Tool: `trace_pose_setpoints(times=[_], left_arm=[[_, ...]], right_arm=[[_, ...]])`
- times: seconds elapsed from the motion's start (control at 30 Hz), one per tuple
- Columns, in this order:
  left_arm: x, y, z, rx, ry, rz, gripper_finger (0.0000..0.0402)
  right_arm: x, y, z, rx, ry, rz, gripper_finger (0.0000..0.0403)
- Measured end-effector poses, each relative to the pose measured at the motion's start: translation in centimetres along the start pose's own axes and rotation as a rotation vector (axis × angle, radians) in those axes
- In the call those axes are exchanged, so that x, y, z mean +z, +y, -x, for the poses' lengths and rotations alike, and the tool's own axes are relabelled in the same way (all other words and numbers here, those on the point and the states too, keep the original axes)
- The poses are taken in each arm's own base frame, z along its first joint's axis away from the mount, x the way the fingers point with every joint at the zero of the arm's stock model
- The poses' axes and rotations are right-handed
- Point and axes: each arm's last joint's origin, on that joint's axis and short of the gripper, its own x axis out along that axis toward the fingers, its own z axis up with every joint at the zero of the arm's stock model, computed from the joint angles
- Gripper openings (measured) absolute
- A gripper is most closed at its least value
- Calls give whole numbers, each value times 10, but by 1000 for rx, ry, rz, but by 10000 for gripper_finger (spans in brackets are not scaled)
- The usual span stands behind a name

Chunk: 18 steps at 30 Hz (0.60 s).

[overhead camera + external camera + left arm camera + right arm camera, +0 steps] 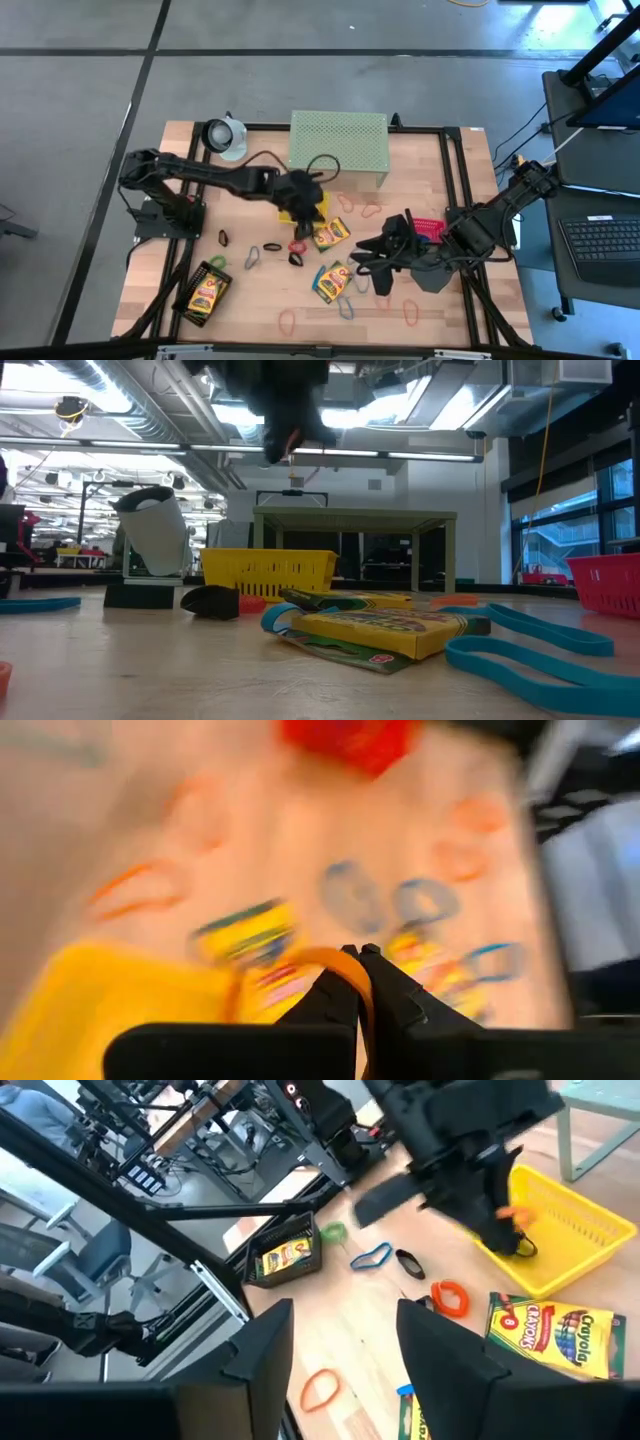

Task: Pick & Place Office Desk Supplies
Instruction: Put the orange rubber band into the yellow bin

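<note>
So the left gripper (305, 208) is hanging right over the yellow mesh tray (570, 1230), fingers (345, 985) pinched tight on a thin orange loop (320, 960). You can see the loop curling out from between the tips in the left wrist view, and from the right wrist view it dangles just above the tray's open top. Looks to me like the drop is the step in hand: the loop sits basically straight above the tray, so opening the fingers there should land it inside. It hangs closer to one tray wall than the middle though, so it might catch on the rim.

The right gripper (378, 262) is well above the counter (250, 310) on its own side with the fingers spread and nothing between them. A yellow-green crayon box (331, 282) lies below it, toward the left arm, with its long axis diagonal across the counter. The right arm is clearly nearer to that box, so I'd guess that's its next pick.

More loops, black clips and another crayon box (331, 234) are scattered between the arms.
</note>
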Motion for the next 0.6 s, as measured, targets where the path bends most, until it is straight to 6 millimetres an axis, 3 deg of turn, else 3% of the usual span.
trace_pose_setpoints(times=[0.17, 0.3, 0.6], left_arm=[[-5, 40, -2, 107, 102, 68, 1], [-9, 59, -16, 103, 150, 114, 1], [-30, 62, -47, 106, 286, 140, 2]], right_arm=[[0, 0, 10, -7, -48, 11, 154], [6, -2, 24, 12, -52, 18, 138], [12, -4, 58, 40, -136, 23, 111]])
